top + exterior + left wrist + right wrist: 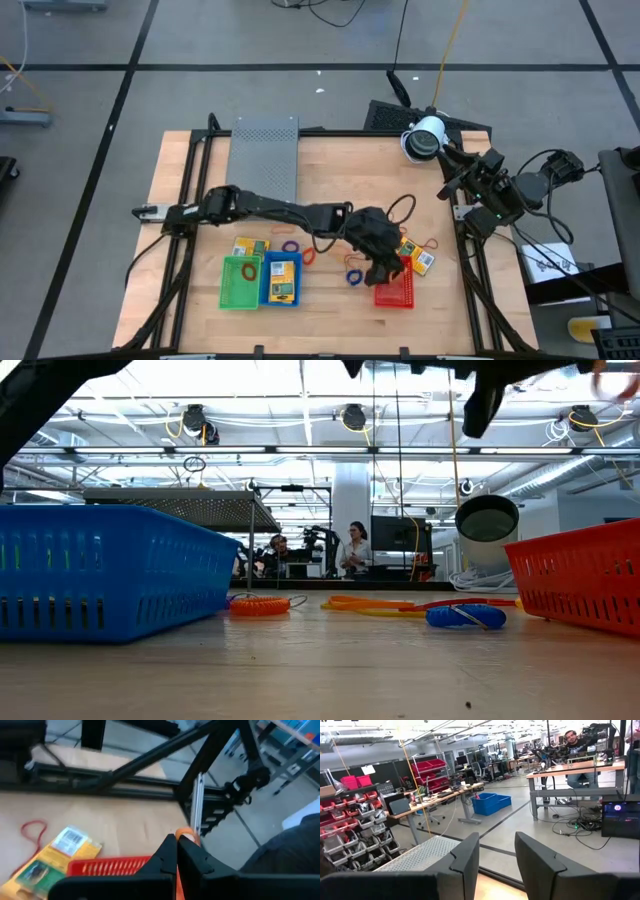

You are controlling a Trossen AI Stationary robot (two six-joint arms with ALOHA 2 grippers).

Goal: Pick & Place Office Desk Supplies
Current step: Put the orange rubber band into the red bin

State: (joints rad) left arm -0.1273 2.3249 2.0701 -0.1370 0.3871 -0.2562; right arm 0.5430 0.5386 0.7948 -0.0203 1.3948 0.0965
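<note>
My left gripper point(388, 268) reaches across the table and hovers over the red basket point(395, 293). It is shut on an orange rubber band point(186, 837). Yellow packets point(64, 849) lie on the wood just beyond the basket, with a red band point(32, 828) beside them. More bands lie flat on the table: blue point(355, 275), red point(308, 255) and orange point(432, 243). Another yellow packet point(250, 247) lies behind the green basket point(240, 283). My right gripper point(496, 854) is open, holds nothing, and stays drawn back at the table's far right corner. My left gripper pinches the orange rubber band between its two fingers. A bit of the band shows at the fingertips point(188, 836), and a strip runs back between the fingers point(177, 879). The fingers slant down toward the table's right edge, above the red basket's rim point(107, 865). The band is clear of the table.
A blue basket point(282, 280) stands between the green and red ones near the front edge. The grey perforated box point(264, 155) lies at the far edge. A white round lamp-like object point(424, 138) sits at the far right corner. Black frame rails point(150, 757) border the table.
</note>
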